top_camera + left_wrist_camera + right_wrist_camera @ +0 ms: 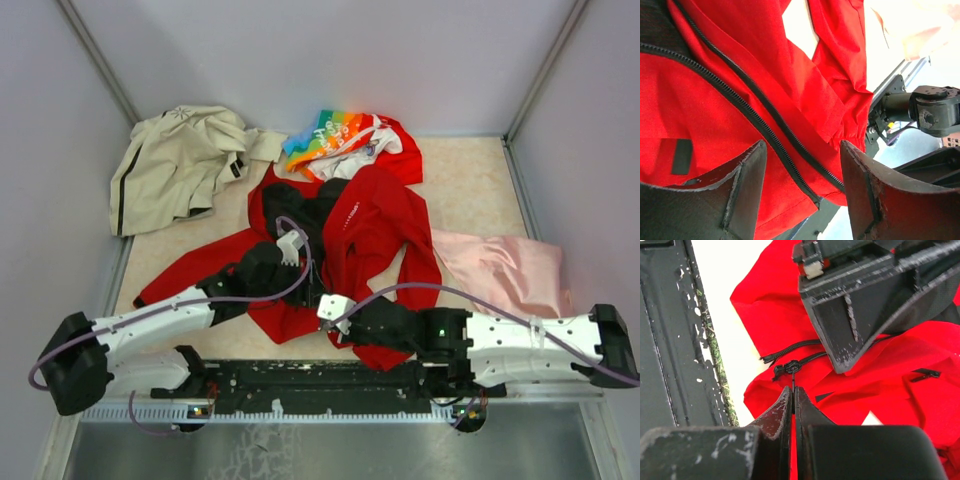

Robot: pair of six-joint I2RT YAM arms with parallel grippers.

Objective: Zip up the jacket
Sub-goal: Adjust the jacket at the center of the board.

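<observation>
Red jacket [375, 225] is lying unzipped mid-table [470, 185], long axis running from the far collar to the hem by the arm bases, one sleeve reaching left. Left gripper [802, 145] is hovering open-jawed over the zipper tracks [765, 107]. Right gripper [792, 389] is pressing its fingers together at the zipper pull [789, 368]; any pinch is unclear

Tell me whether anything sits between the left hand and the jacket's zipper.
Nothing visible does. The open left hand hangs right over the red jacket, its fingers either side of the bare zipper tracks.
</observation>
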